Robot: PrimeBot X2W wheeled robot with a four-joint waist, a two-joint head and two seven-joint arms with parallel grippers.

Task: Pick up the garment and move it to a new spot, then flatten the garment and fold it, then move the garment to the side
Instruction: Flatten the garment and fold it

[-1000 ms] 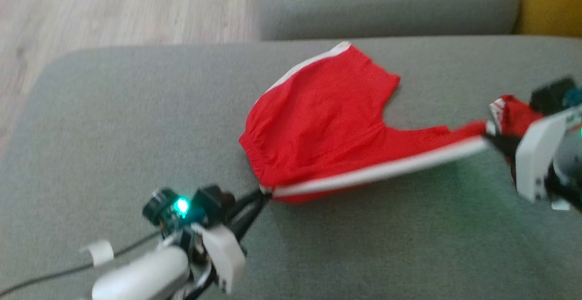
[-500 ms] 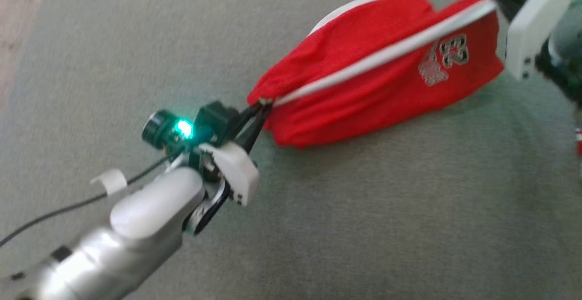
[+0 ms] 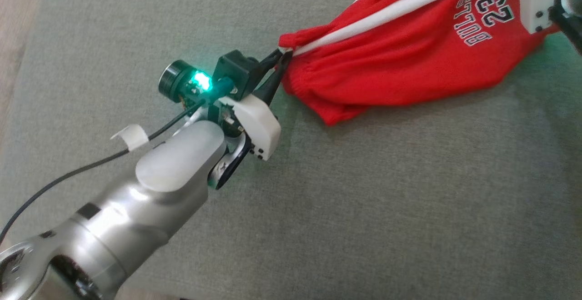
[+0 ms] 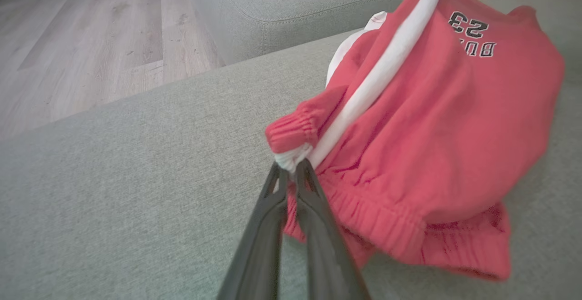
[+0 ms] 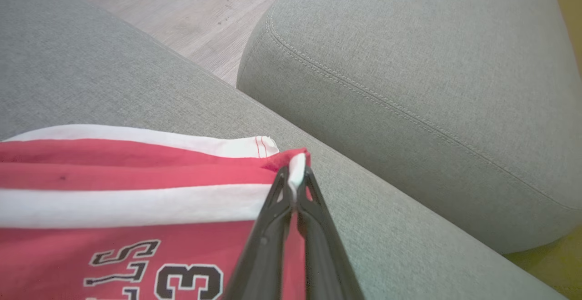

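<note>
The garment [image 3: 409, 59] is a pair of red shorts with a white side stripe and "BULLS 23" print, stretched between my two grippers on the grey couch seat. My left gripper [image 3: 283, 54] is shut on the waistband end of the white stripe, seen close up in the left wrist view [image 4: 291, 168]. My right gripper [image 5: 295, 177] is shut on the hem end of that stripe. In the head view just its white housing [image 3: 539, 0] shows at the top right. The lower red fabric [image 4: 436, 154] sags down onto the cushion.
The grey couch seat [image 3: 363, 209] spreads wide below and to the right of the garment. A second grey cushion [image 5: 432, 63] lies beyond the seat edge, wooden floor [image 4: 82, 41] past it. A black cable [image 3: 68, 177] trails from my left arm.
Both grippers have moved down with the shorts, which still rest on the cushion, held by the stripe with the print showing. The head view has shifted down and closer.
</note>
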